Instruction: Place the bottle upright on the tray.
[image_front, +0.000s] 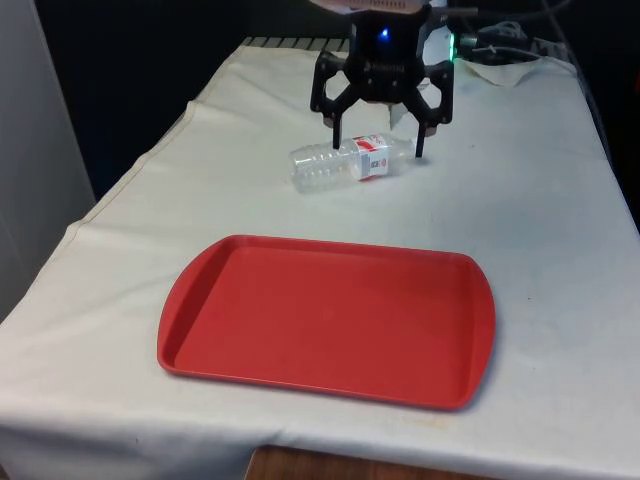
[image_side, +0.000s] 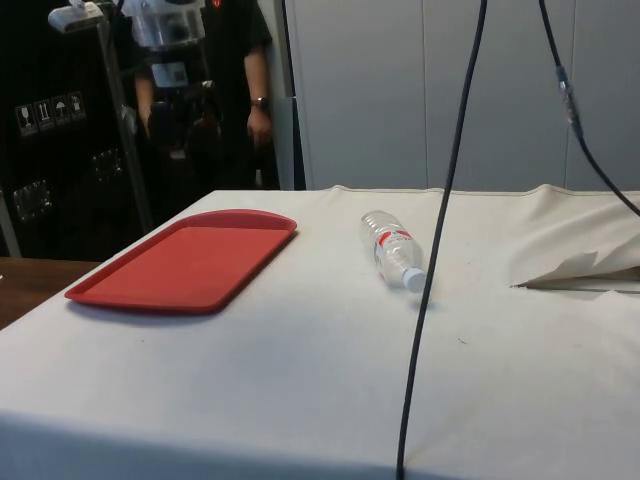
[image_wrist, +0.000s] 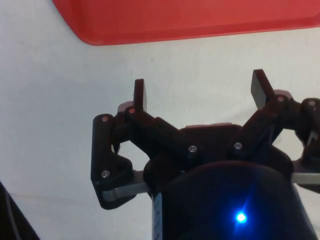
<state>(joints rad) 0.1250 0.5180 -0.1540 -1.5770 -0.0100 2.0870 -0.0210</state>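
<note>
- In the front view the red tray lay flat on the near part of the counter, with nothing on it; beyond it, well apart, the bottle lay on its side on the white cloth, base toward the front view's left and cap toward the front view's right.
- The claw hung well above the counter with its jaws spread wide and nothing between them; in the wrist view the two fingers stood well apart over bare cloth.
- The bottle looked clear, thin-walled and empty, so it would likely be light, springy under pressure and apt to roll; a hold across the labelled middle seemed safest, firm but not crushing.
- The cloth looked soft and slightly wrinkled, and would probably damp any rolling.
- In the side view a person stood behind the tray's end of the counter before dark cabinets, and a black cable hung across the foreground.
</note>
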